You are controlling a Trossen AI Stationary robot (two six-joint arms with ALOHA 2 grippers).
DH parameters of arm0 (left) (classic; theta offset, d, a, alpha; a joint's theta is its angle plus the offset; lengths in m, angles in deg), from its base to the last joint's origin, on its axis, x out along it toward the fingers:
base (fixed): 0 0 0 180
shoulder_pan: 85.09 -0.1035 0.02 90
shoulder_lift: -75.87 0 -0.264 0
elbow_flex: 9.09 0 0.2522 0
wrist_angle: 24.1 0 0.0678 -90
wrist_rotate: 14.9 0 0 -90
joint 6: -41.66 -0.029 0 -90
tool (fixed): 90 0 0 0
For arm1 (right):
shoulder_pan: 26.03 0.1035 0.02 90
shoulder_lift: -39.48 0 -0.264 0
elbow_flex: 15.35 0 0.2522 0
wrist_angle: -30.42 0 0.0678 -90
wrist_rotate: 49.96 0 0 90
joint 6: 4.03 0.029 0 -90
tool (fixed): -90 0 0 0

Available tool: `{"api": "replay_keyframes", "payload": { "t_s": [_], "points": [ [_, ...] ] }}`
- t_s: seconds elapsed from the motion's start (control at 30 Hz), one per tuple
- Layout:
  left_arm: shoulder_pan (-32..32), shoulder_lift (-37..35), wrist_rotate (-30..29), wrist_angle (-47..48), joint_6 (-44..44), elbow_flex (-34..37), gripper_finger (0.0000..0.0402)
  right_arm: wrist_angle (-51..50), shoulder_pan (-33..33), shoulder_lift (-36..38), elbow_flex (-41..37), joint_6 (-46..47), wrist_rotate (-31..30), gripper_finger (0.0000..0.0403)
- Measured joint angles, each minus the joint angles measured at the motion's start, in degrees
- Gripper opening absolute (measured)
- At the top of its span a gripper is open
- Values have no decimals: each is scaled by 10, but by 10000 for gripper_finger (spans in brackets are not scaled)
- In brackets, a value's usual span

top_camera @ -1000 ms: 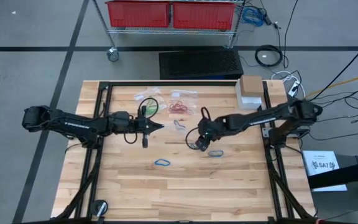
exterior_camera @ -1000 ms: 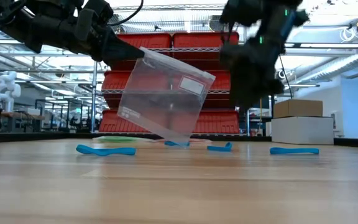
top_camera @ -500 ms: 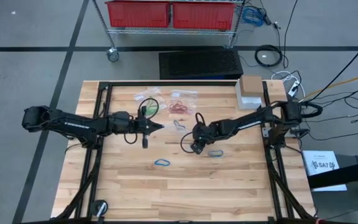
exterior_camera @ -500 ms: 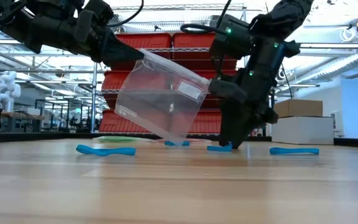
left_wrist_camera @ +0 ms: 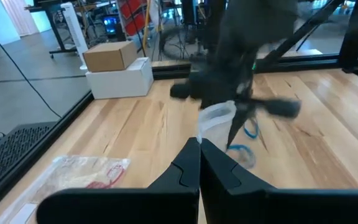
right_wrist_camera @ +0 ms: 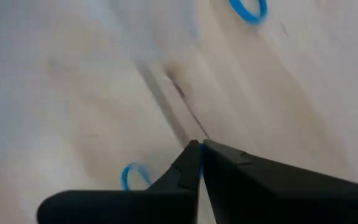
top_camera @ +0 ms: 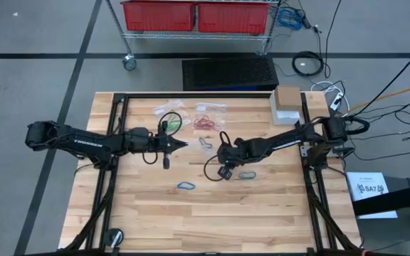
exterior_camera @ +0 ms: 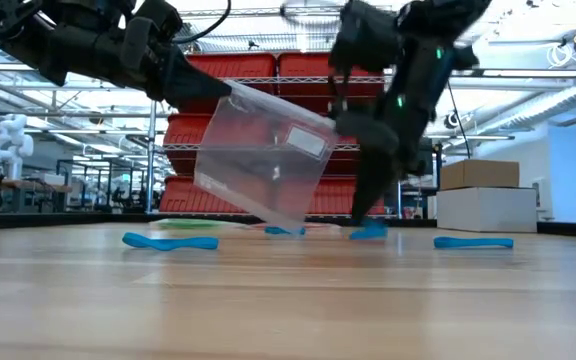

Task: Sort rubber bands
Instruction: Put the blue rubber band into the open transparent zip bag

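My left gripper (top_camera: 184, 144) hangs over the table's middle, shut on a clear plastic bag (exterior_camera: 263, 155) whose lower corner comes down to the table. My right gripper (exterior_camera: 364, 222) points steeply down at the table right of the bag and is shut on a blue rubber band (exterior_camera: 369, 231). The arm hides that band in the high view. Other blue rubber bands lie flat on the wood: one toward the near edge (top_camera: 185, 186), one beside my right gripper (top_camera: 246, 175) and one under the bag (top_camera: 205, 142). My left gripper pinches the bag's upper edge (left_wrist_camera: 215, 117) between its two fingers, coming nearly level from the table's left. The bag hangs tilted below the fingers. My right gripper pinches the blue band (right_wrist_camera: 200, 165) at its fingertips, slanting down from the table's right. The band's loop (right_wrist_camera: 132, 177) lies on the wood beside the fingers.
At the far side lie clear bags, one with red bands (top_camera: 205, 122) and one with green bands (top_camera: 171, 121). A cardboard box on a white box (top_camera: 287, 103) stands at the far right corner. Black frame rails (top_camera: 112, 142) run along both table sides.
My right gripper has come down to the table and a little toward its left edge, rolled somewhat, and shut on the blue band. That band is now bunched at the fingertips. My left gripper and the bag have kept still.
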Motion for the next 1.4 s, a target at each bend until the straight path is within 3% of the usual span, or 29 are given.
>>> {"api": "replay_keyframes", "payload": {
  "t_s": [0.37,0.47,0.57,0.7,0.77,1.1,1.4],
  "points": [
    [0,0,-4,2,0,0,2,-89,57,69,115,-73,-41,1],
    [0,0,-4,2,0,0,2,-86,71,78,150,-101,-98,1],
    [0,0,-4,2,0,0,2,-74,82,78,181,-135,-193,1],
    [0,0,-4,-2,1,0,2,-14,87,77,195,-189,-304,0],
    [0,0,-4,-5,4,0,2,14,85,76,195,-212,-332,0],
    [0,0,-14,-47,34,0,2,81,59,38,195,-246,-382,0],
    [0,0,-63,-57,51,0,2,106,54,34,195,-261,-407,0]
  ]
}}
